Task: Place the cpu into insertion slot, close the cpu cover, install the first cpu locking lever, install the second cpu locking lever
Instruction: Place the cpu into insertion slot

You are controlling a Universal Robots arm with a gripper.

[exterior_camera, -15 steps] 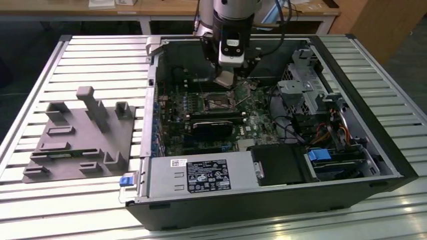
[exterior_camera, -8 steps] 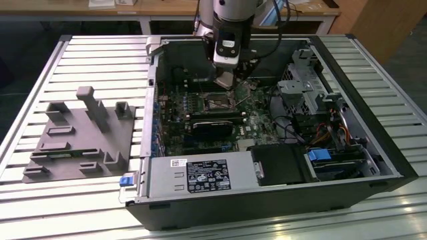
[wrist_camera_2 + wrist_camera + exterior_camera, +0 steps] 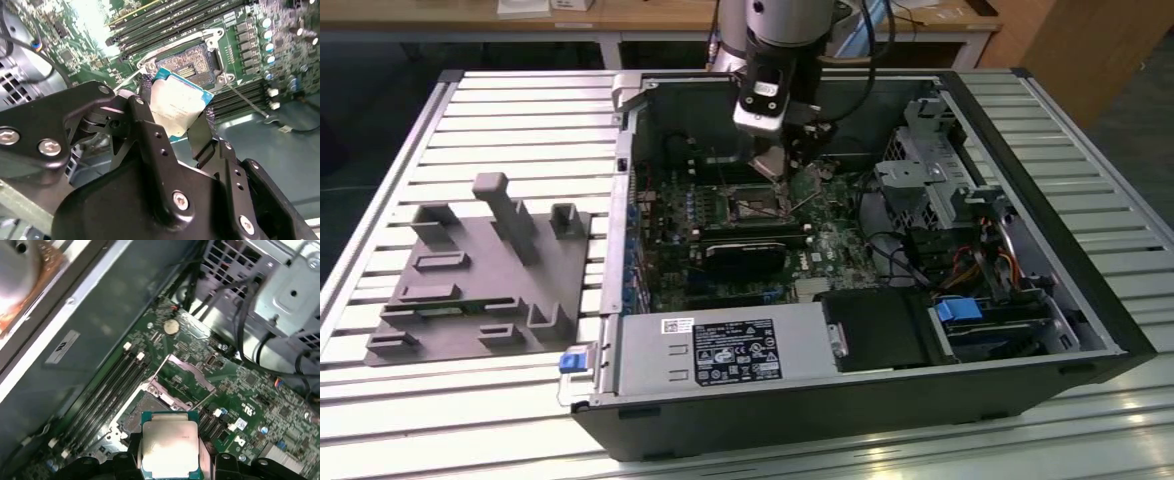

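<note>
Gripper [image 3: 781, 168] is down inside the open computer case [image 3: 854, 415], which lies on the slatted counter [image 3: 440, 400] — the arm comes in from above. Its fingers [image 3: 199, 136] are spread wide on the cpu [image 3: 176, 107], pinching it by two opposite edges. In both wrist views the chip's silver top faces the camera, with a green border round it.

The cpu hangs over the motherboard just short of the insertion slot [image 3: 192, 62] and is not seated; the slot's dark pin field lies bare. In the second wrist view the chip overlaps the slot's near corner, but how high it sits above the board is hard to judge.

The cpu cover [image 3: 184, 376] stands open, tilted up on the side of the slot away from the gripper. One thin locking lever [image 3: 246, 102] slants out from the slot's corner across the long black memory slots [image 3: 170, 22].

A coin battery [image 3: 171, 326] sits on the board beyond the cover. A grey fixture [image 3: 480, 270] rests on the counter at the exterior view's left — close beside the case.
</note>
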